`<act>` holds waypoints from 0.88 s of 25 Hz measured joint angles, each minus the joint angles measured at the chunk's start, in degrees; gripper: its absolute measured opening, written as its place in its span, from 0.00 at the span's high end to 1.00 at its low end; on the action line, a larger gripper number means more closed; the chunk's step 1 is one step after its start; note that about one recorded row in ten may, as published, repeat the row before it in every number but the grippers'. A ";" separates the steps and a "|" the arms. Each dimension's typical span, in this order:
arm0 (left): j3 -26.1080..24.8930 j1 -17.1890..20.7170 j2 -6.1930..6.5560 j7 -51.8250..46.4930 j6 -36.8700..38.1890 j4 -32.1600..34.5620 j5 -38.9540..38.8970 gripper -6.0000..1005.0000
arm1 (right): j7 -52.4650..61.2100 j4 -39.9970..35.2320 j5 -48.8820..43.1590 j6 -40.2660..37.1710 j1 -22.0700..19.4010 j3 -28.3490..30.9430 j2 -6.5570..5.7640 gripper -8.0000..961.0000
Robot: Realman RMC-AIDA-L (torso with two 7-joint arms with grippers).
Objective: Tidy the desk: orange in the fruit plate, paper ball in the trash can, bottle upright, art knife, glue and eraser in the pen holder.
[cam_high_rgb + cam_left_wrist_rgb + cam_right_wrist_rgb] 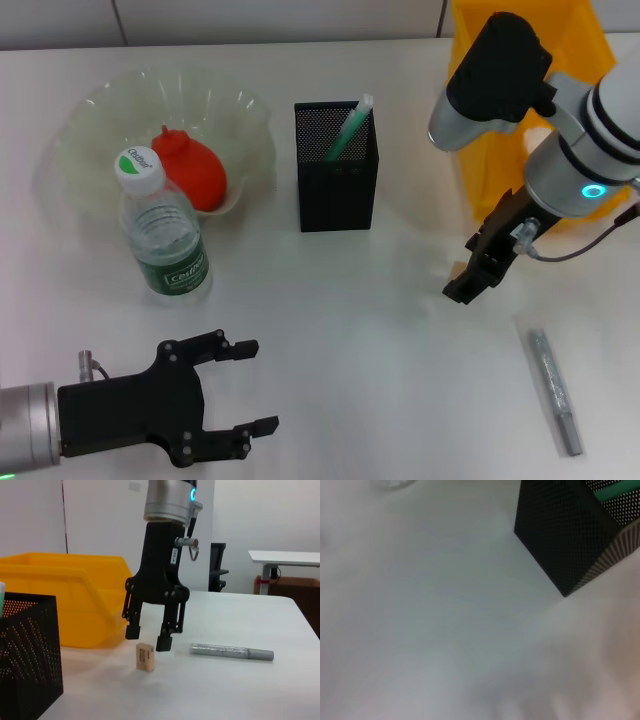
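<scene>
The eraser step was judged to be in hand. The right gripper [152,637] was held open and empty just above the eraser [145,657], which stood on the desk [380,330] beside the yellow bin [75,597]. A straight descent and closure were called for, then transfer to the pen holder [336,170]. The left gripper [245,387] was parked open and empty at the near edge.

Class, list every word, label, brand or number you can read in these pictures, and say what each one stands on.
Bottle cap: green and white mark, too small to read.
Bottle label: white brand lettering on green, too blurred to read.
Eraser: dark print on its side, too small to read.
Nothing else carries text.
</scene>
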 joint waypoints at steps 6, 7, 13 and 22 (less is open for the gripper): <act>-0.11 0.01 -0.01 -0.05 0.28 0.00 0.00 0.20 | 0.01 4.44 0.27 2.44 1.65 -0.01 0.05 0.28; -0.12 0.00 -0.01 -0.05 0.30 0.00 0.00 0.20 | 0.01 5.48 0.30 2.78 2.04 -0.01 0.05 0.28; -0.12 0.01 0.00 -0.07 0.33 0.00 0.00 0.20 | -0.39 8.61 0.41 4.79 3.31 -0.10 0.07 0.46; -0.31 0.08 0.08 -0.08 0.37 0.00 0.00 0.20 | 2.38 -5.38 3.18 -1.97 2.03 1.72 -0.01 0.73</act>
